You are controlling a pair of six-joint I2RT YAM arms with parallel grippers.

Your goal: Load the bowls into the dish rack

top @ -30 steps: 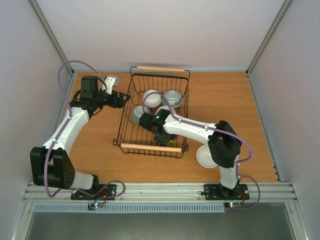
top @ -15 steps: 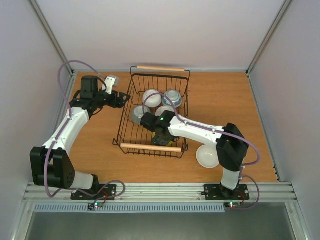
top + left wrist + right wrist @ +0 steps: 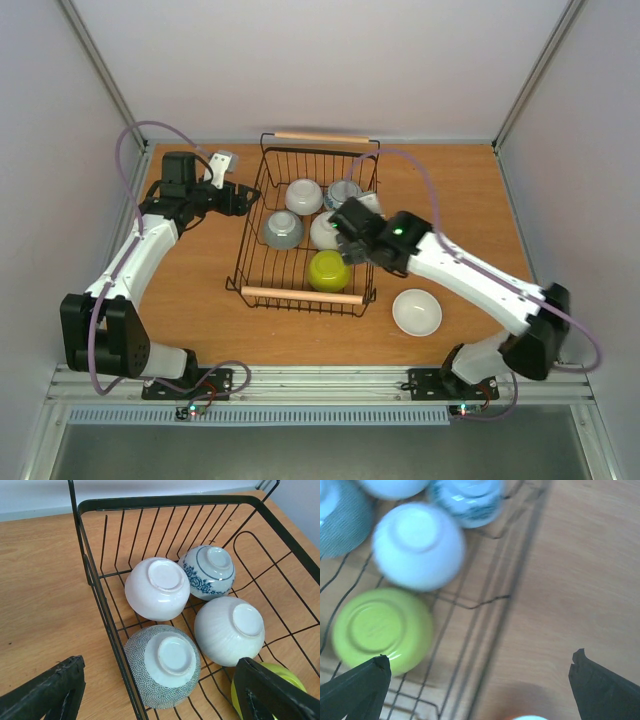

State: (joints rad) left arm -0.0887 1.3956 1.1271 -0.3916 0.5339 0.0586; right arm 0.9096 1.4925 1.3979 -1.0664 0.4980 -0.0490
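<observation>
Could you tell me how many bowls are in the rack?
5: white bowl and patterned bowl at the far end, grey bowl and second white bowl midway, yellow-green bowl nearest.

Work enclosure — wooden table (image 3: 450, 190) seen from above.
Pale matte panels (image 3: 320, 60) close the back and both sides; a ribbed aluminium rail (image 3: 330, 383) lines the near edge — lighting soft, even.

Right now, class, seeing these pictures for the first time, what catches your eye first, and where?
Five upturned bowls fill the black dish rack mid-table, the yellow-green bowl at its near end brightest. One white bowl sits upright on the table by the rack's near right corner, and the right gripper hovers open over the rack's right side.
</observation>
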